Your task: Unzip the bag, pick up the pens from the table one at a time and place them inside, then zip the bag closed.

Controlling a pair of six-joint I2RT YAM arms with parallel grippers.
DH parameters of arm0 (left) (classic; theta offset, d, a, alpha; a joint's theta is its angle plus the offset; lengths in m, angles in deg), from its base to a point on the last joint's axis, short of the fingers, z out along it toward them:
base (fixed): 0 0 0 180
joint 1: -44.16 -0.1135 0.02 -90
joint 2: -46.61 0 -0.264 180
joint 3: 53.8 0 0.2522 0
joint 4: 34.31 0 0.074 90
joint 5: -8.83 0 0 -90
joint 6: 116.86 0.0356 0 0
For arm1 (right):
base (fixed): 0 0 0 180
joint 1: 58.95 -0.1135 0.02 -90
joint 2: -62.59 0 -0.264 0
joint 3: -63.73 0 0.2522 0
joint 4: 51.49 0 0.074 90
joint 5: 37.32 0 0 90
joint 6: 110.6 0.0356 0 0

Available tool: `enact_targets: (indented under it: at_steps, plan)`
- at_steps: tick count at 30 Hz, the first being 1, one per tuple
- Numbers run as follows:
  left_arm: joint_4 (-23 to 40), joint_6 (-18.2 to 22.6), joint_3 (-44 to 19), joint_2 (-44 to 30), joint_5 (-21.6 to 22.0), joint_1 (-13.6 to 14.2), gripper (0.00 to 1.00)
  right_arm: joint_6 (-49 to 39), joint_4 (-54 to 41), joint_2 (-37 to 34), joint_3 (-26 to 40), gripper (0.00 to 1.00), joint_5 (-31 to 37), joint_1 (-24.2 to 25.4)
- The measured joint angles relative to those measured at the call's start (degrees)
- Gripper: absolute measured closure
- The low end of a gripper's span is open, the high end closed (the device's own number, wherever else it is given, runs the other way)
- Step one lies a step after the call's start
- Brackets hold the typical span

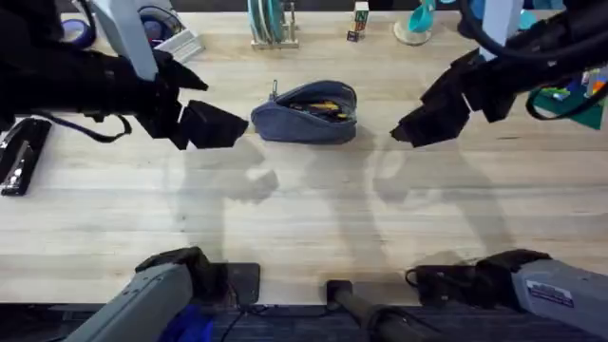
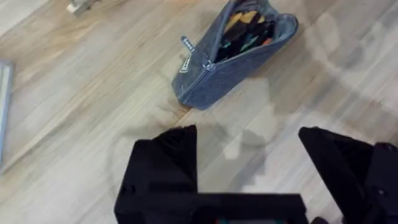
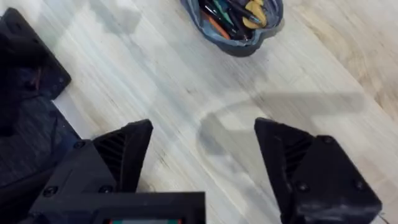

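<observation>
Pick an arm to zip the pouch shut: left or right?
Left, probably. The zipper pull sticks out at the end of the pencil pouch facing the left pincer, which hangs open beside it. The right pincer, also open, sits off the far end. The pouch gapes, pens inside.

A black stapler [image 1: 21, 157] lies at the table's left edge. Along the far edge from it stand a teal-and-white rack [image 1: 270, 25], a small upright box [image 1: 359, 21] and a teal object on a round base [image 1: 415, 26].
</observation>
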Motion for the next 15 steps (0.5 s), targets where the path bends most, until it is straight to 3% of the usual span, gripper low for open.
enact_targets:
  at_steps: [6,15]
  plan:
    - [-0.3,4.2,0.0,-4.3,-2.6,-1.6,0.008,0.0,0.0,0.0,0.0,0.004,0.0,0.0]
    - [0.1,14.8,0.0,-14.4,-12.7,-10.4,0.008,0.0,0.0,0.0,0.0,0.004,0.0,0.0]
